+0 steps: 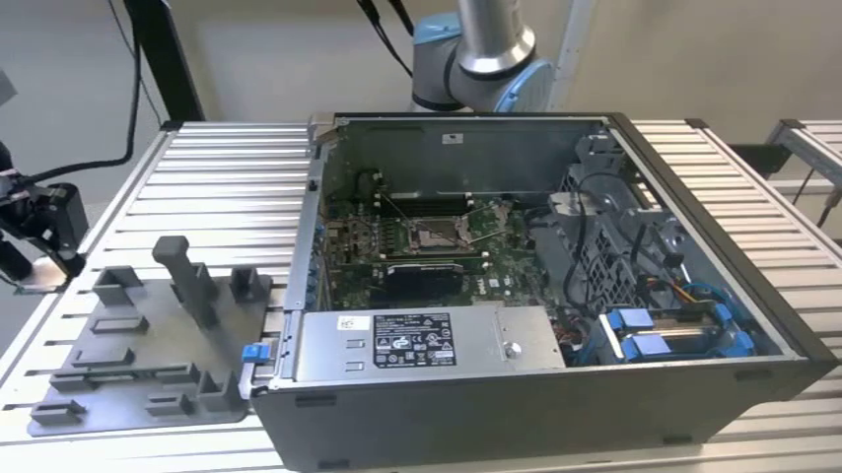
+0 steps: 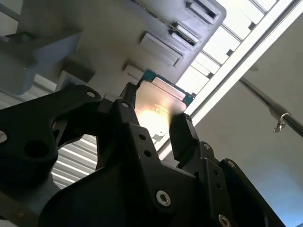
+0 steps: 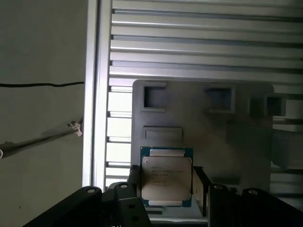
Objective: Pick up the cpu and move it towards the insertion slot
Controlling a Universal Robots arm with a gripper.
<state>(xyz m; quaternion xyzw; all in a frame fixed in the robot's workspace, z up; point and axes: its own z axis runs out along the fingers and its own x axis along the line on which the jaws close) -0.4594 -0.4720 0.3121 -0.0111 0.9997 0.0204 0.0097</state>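
Note:
The cpu (image 3: pixel 166 177) is a small square chip with a pale silvery face on a green-edged board. It sits between my gripper's (image 3: pixel 166 183) two black fingers (image 3: pixel 134 177), which are shut on its opposite edges. The second wrist view has the same chip (image 2: pixel 158 106) lit brightly between the fingers (image 2: pixel 182 137) of my gripper (image 2: pixel 154 124). In the exterior view my gripper (image 1: pixel 46 258) hangs at the far left, over the table's edge beside the grey fixture plate (image 1: pixel 145 345). The insertion slot (image 1: pixel 435 235), a silver-framed socket with a dark centre, lies inside the open computer case, near the exterior view's middle.
The open computer case (image 1: pixel 526 286) has tall walls, a grey white-labelled box (image 1: pixel 394 345) at its front and blue-clipped drive bays (image 1: pixel 671 330). Upright grey blocks (image 1: pixel 184 276) stand on the fixture plate. A robot arm's joint (image 1: pixel 474 59) rises behind the case. The table (image 1: pixel 224 187) is ribbed aluminium.

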